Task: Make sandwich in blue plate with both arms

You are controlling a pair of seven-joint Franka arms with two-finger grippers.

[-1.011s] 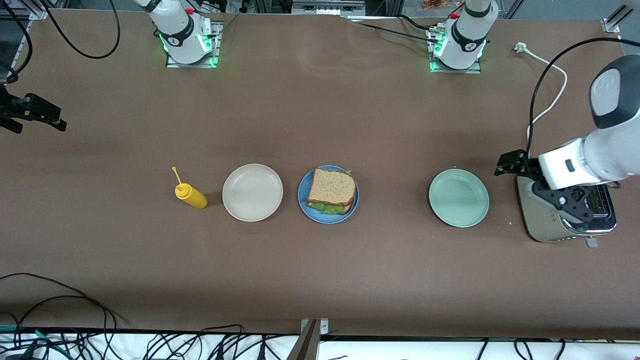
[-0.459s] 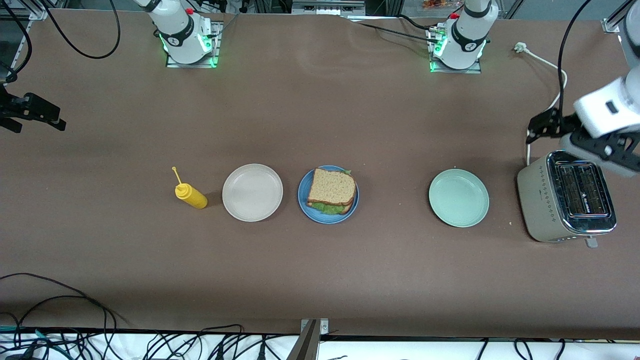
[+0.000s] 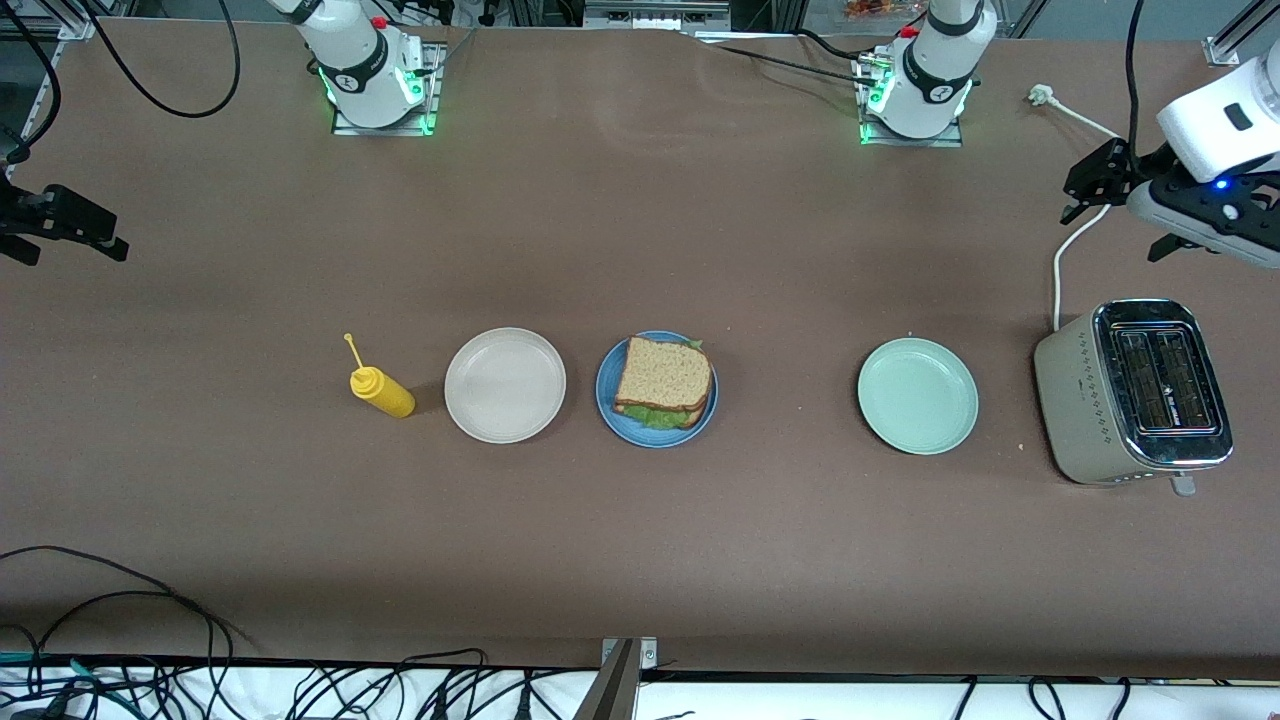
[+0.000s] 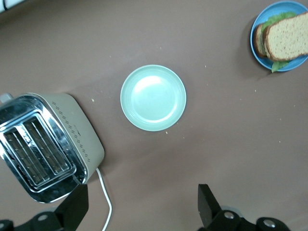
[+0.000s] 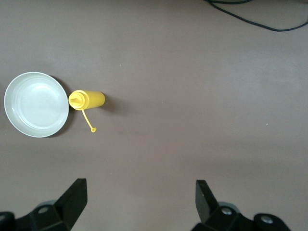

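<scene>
The sandwich [image 3: 663,384] is sitting finished on the blue plate [image 3: 609,395], well apart from both the left pincer [image 4: 142,209] and the right pincer [image 5: 140,202], each gaping wide and empty, and it's looking soft, light, best pinched gently at the crusts.

The sandwich [image 3: 662,384] is set on the blue plate [image 3: 607,398]. Toward the right arm's end a second plate [image 3: 505,385] and a bottle [image 3: 381,390] are placed; toward the left arm's end, a third plate [image 3: 917,396] and a toaster [image 3: 1135,391].
</scene>
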